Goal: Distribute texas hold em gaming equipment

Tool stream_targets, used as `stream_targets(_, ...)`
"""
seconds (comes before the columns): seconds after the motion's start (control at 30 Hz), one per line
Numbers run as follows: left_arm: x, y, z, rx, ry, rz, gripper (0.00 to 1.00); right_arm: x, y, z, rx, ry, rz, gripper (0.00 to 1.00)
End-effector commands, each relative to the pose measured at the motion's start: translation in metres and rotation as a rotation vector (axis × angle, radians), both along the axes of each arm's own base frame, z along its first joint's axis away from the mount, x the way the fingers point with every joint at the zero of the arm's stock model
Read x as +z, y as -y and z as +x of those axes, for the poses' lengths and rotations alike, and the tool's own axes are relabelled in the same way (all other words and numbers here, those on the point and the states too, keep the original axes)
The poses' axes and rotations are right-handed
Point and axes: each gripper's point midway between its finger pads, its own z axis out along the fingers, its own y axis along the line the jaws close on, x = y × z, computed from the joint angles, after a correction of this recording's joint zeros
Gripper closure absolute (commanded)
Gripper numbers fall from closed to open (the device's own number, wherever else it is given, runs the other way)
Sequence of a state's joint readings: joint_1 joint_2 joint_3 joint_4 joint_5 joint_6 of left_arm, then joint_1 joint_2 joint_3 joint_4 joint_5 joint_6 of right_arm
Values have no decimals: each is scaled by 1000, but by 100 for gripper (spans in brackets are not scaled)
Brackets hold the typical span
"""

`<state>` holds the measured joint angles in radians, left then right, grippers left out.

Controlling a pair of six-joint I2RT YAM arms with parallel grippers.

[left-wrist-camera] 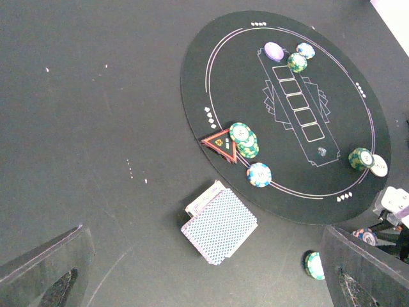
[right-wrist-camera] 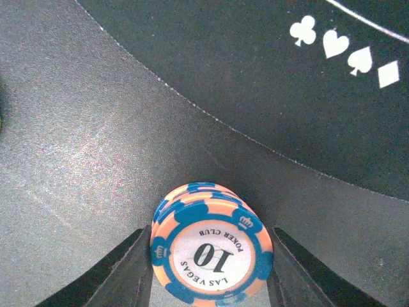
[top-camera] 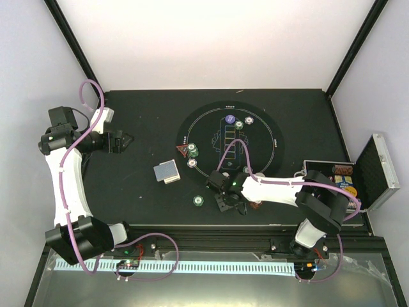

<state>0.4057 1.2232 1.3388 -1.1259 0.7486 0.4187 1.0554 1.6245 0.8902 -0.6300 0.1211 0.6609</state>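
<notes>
At the far left, the left tool (top-camera: 123,141) is held above the black table (top-camera: 140,115), well clear of everything on it. Its jaws are spread wide and nothing is held between them.

To its right, a deck of grey-blue-backed playing cards (left-wrist-camera: 219,225) is laid on the bare table, just outside the round black mat (top-camera: 204,128). A few cards at one end are turned white face up.

On the mat's left rim, a red triangle marker (left-wrist-camera: 220,144) is placed, touching a small stack of green chips (left-wrist-camera: 243,139). A blue-edged chip (left-wrist-camera: 259,174) is set just beside that stack, on the mat's printed line. A short stack of green chips (top-camera: 199,201) is left off the mat, on the table near its front edge.

At the far side of the mat, a purple round button (left-wrist-camera: 273,51), a green chip (left-wrist-camera: 296,62) and another blue-edged chip (left-wrist-camera: 305,50) are grouped closely. On the mat's right side, another green stack (left-wrist-camera: 361,158) is seen touching a white round button (left-wrist-camera: 378,166).

Just off the mat's front edge, the right tool (right-wrist-camera: 211,233) is lowered over a short stack of orange-and-blue chips (right-wrist-camera: 211,256) marked 10, which rests on the table. The jaws are partly closed, with a finger close against each side of the stack. Whether the stack is actually pinched cannot be told.

At the far right, a silver aluminium case (top-camera: 377,169) is stood open.
</notes>
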Motion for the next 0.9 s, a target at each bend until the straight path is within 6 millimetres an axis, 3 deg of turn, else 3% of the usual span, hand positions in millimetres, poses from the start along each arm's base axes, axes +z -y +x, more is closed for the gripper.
stream_targets(0.0,5,-2,0,6,19,8,1,5,-6,6,2,36,-16,51)
stream_targets(0.17,5,-3,-1,8,20,16,1,7,-10,5,7,41,-12,56)
stream_targets(0.4,4,-3,-1,8,16,14,1,16,-12,8,6,58,-3,74)
stream_targets(0.57,3,-3,-1,8,12,14,1,24,-10,11,6,77,-7,79)
stream_targets(0.7,5,-3,-1,8,17,16,1,44,-7,19,-2,117,-5,80)
stream_targets(0.87,7,-2,-1,7,23,11,1,80,11,51,-63,183,18,80)
